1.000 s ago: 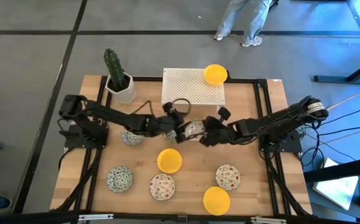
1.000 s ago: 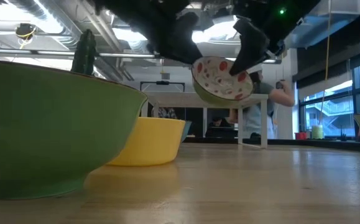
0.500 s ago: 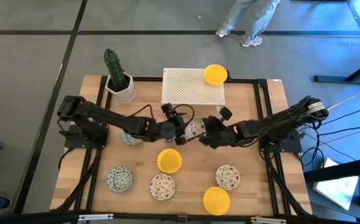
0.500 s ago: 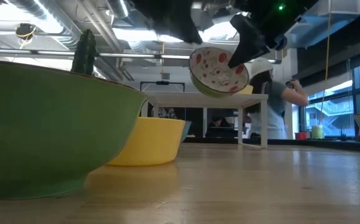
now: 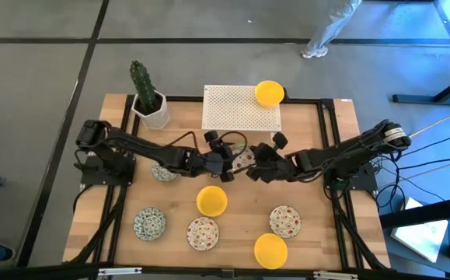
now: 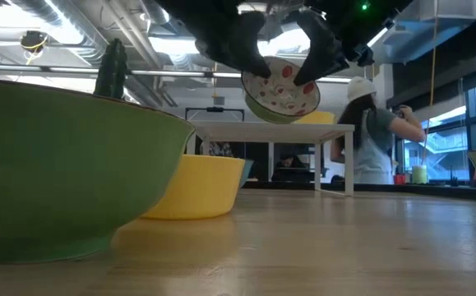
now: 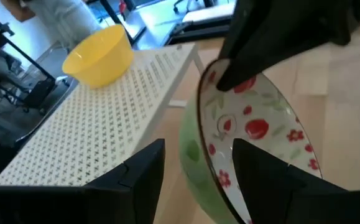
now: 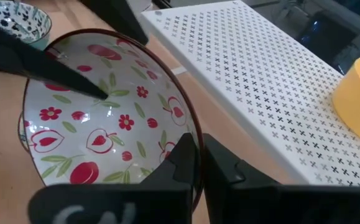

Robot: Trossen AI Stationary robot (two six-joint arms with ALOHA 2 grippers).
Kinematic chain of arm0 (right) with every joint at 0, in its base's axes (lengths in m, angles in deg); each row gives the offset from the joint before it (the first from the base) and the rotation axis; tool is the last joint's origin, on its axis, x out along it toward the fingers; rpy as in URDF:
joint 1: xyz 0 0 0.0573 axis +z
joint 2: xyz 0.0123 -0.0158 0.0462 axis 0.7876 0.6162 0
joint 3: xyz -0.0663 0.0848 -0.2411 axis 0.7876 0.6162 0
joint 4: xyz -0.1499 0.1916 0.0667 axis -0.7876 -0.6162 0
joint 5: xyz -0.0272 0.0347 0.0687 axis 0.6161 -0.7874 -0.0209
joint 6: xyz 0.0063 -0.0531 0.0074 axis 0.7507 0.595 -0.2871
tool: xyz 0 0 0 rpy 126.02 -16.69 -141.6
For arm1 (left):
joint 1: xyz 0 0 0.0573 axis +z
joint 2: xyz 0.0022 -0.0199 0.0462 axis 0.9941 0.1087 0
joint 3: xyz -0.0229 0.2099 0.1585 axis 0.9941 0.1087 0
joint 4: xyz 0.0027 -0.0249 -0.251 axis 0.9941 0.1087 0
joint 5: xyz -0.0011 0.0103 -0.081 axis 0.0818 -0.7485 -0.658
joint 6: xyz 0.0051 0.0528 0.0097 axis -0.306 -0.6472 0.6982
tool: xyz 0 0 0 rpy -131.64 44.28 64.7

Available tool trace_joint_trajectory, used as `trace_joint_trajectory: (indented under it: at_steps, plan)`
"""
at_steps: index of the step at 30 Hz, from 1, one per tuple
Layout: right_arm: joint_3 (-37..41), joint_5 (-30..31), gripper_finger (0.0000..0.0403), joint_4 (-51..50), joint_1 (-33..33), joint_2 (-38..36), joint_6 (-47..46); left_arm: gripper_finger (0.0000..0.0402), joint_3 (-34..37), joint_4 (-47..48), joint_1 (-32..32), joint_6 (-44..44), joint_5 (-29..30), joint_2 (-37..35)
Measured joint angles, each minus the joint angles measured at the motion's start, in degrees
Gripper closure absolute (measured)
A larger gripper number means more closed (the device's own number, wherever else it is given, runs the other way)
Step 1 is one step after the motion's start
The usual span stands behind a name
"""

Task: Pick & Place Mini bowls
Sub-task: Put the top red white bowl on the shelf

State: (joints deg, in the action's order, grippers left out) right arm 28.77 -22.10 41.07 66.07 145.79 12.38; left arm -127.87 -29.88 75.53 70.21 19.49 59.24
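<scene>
Both grippers meet at red-flowered bowl [image 5: 243, 162], lifted above table [image 5: 240, 233] centre, just before white perforated shelf [image 5: 240, 109]. Right gripper [image 8: 195, 163] fingers pinched on bowl rim, one each side of wall. Left gripper [image 7: 195, 163] fingers apart, straddling opposite rim; contact unclear. Bowl tilted. High view: bowl mostly hidden by grippers. Yellow bowl [image 5: 269, 92] on shelf.

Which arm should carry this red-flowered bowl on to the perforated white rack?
Probably right: the right pincer is clamped on the bowl rim beside the rack. The left pincer straddles the opposite rim, apparently open.
</scene>
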Motion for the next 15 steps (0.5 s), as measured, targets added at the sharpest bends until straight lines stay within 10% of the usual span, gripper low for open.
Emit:
trace_joint_trajectory:
  at_steps: [15]
  plan:
    - [-0.1, -0.4, 0.0387, 2.2, 1.5, 0.0, -1.1, 0.0388, 0.0, 0.0, 1.1, 0.6, 7.1, 0.3]
